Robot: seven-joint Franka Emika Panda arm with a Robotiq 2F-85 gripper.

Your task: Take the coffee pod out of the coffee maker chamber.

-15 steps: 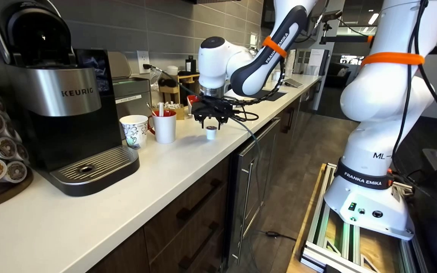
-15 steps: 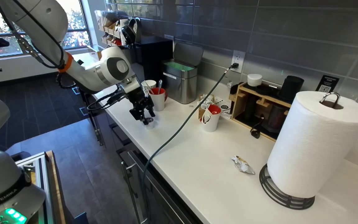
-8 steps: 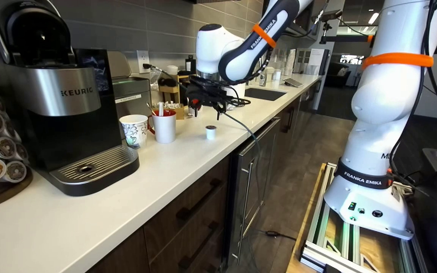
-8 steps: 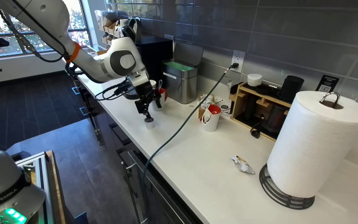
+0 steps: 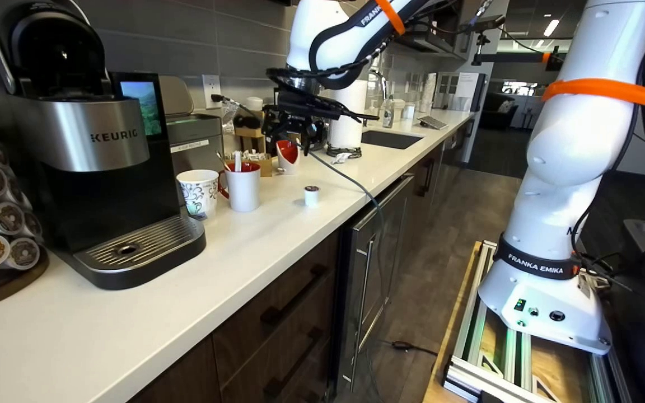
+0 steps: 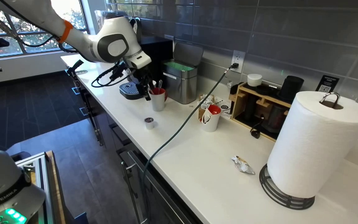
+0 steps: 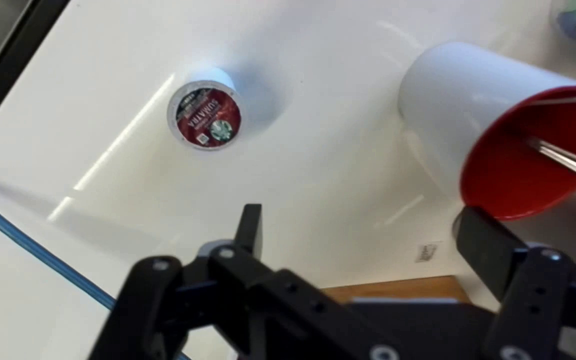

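The coffee pod (image 5: 311,196) stands upright on the white counter, a small white cup with a dark red printed lid, also seen in an exterior view (image 6: 149,123) and the wrist view (image 7: 205,116). My gripper (image 7: 362,210) is open, its fingers wide apart with only counter and a wooden box edge seen between them. It hangs above the counter (image 5: 288,143), clear of the pod and close to the white mug with the red inside (image 6: 158,101). The coffee maker chamber (image 5: 54,50) has its black domed head tilted up; whether anything sits inside is hidden.
A patterned paper cup (image 5: 197,193) stands between the mug and the drip tray (image 5: 140,246). A cracked red-lined mug (image 6: 210,118), a foil wrapper (image 6: 242,165) and a paper towel roll (image 6: 315,146) share the counter. A cable (image 6: 179,130) crosses it.
From low over the pod, my gripper has risen and drawn away towards the mug, its jaws now wide apart. The pod has stayed where it was. The brewer's screen has lit up.
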